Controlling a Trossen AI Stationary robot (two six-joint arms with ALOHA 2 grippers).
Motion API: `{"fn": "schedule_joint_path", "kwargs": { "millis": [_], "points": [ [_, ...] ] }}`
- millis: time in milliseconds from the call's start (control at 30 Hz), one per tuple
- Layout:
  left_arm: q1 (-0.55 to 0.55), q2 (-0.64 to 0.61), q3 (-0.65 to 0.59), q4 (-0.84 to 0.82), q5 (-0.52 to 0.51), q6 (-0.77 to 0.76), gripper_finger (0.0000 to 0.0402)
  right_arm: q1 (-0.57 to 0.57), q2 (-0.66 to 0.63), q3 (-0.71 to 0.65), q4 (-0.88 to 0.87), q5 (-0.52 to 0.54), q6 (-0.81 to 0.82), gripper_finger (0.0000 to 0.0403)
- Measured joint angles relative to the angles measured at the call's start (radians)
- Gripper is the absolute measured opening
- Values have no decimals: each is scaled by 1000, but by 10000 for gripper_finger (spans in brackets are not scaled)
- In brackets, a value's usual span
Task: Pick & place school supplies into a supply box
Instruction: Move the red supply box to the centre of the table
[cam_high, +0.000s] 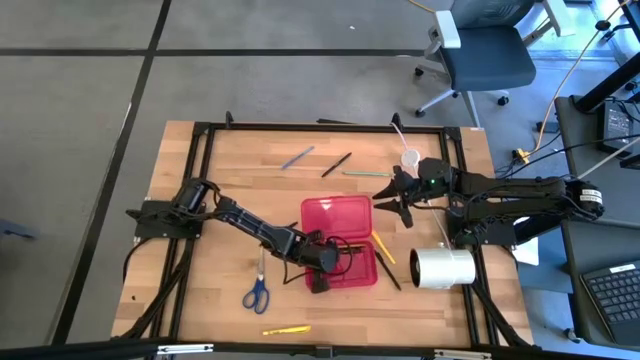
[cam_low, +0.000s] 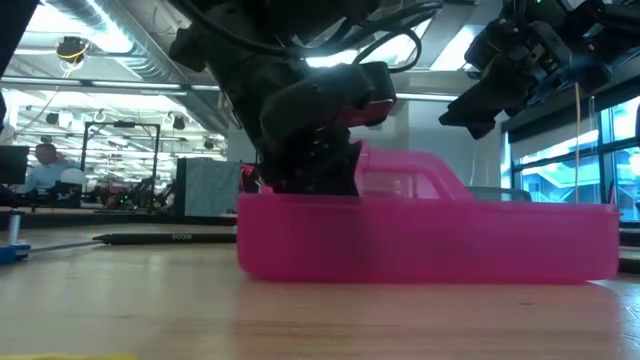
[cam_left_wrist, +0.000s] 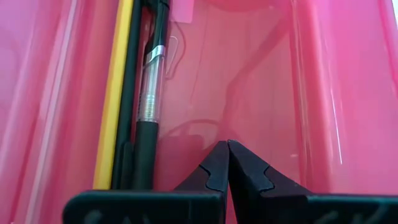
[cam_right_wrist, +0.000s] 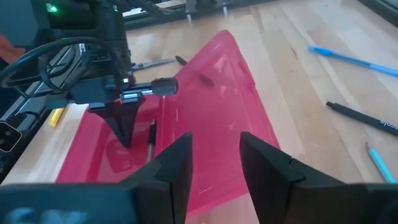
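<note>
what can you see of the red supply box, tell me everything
The supply box is a translucent pink-red plastic case with rounded corners, lying open and flat near the table's middle. Inside it lie a yellow pencil and a black pen with a clear section, side by side along one wall. The left gripper, shut, reaches down into it; the right gripper is open just beyond its edge.

1 camera looks straight down on the table; 1 sits at its surface; 2 wrist cameras close in; all 4 share the box.
</note>
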Motion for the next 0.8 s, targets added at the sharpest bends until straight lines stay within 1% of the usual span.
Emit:
{"fn": "schedule_joint_path", "kwargs": {
  "millis": [300,467,800],
  "points": [
    [-3,-23,-4,-20,23,50,2,40,-1,0,5,0,-29,137],
    [-18,-46,-6,-59,3,58,1,40,-1,0,6,0,-29,137],
    [-28,-48,-6,-58,-9,58,1,41,-1,0,6,0,-28,137]
  ]
}}
